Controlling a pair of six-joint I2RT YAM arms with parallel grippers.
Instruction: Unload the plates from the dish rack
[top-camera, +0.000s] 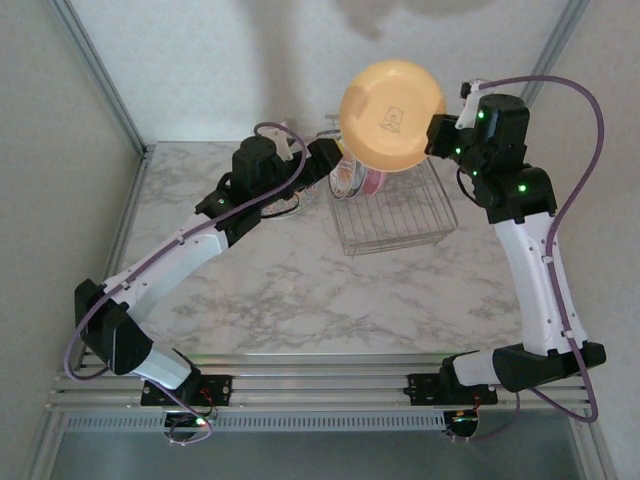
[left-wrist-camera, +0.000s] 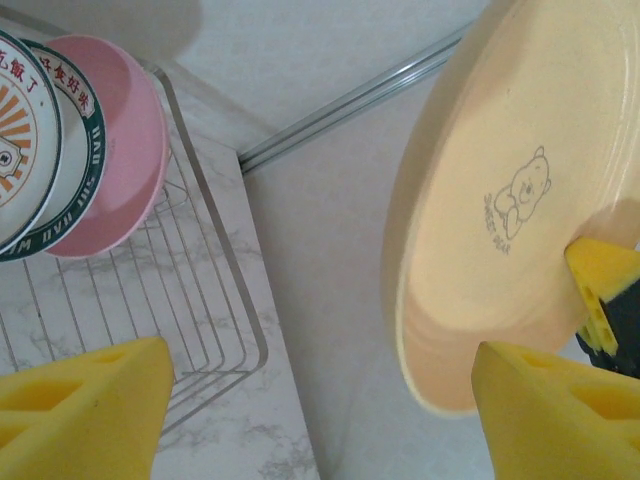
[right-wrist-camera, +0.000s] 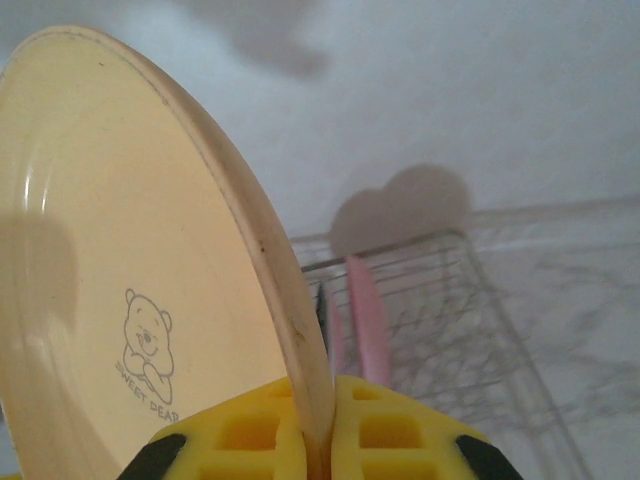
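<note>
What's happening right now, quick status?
Right tool shut on yellow plate, held clear of dish rack. Left tool open, empty, by the rack. Pink plate and patterned plates in rack. Nothing seen blocking.

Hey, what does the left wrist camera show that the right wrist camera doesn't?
Left wrist: the open left gripper and the printed face of an orange-motif plate in the dish rack. Right wrist: the right gripper up close, shut on the rim of the yellow plate. Both: that yellow plate's bear print, the pink plate and the rack.
</note>
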